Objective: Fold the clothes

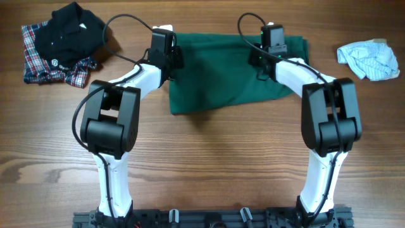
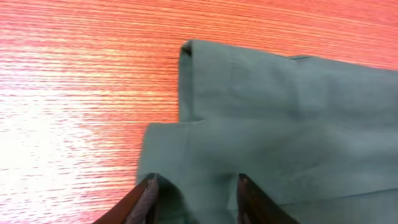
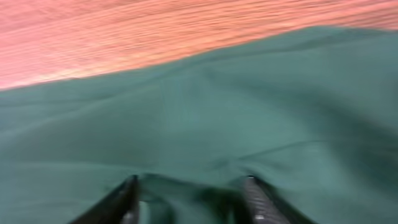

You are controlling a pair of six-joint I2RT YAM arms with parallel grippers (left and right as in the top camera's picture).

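The clothes [image 1: 228,73] lie folded into a dark green rectangle at the far middle of the wooden table [image 1: 209,164]. My left gripper [image 1: 169,56] hovers over the garment's left edge. In the left wrist view its jaws [image 2: 196,183] stand apart above the green fabric [image 2: 280,124], near a stepped folded corner. My right gripper [image 1: 276,45] is over the right part of the garment, well in from the corner. In the blurred right wrist view it [image 3: 189,185] is open, and a low ridge of green cloth [image 3: 217,112] sits between the spread fingers.
A black shirt lying on a red-blue plaid shirt [image 1: 60,41] sits at the far left corner. A small crumpled pale blue-white cloth [image 1: 369,60] lies at the far right. Both arm bases stand at the near edge.
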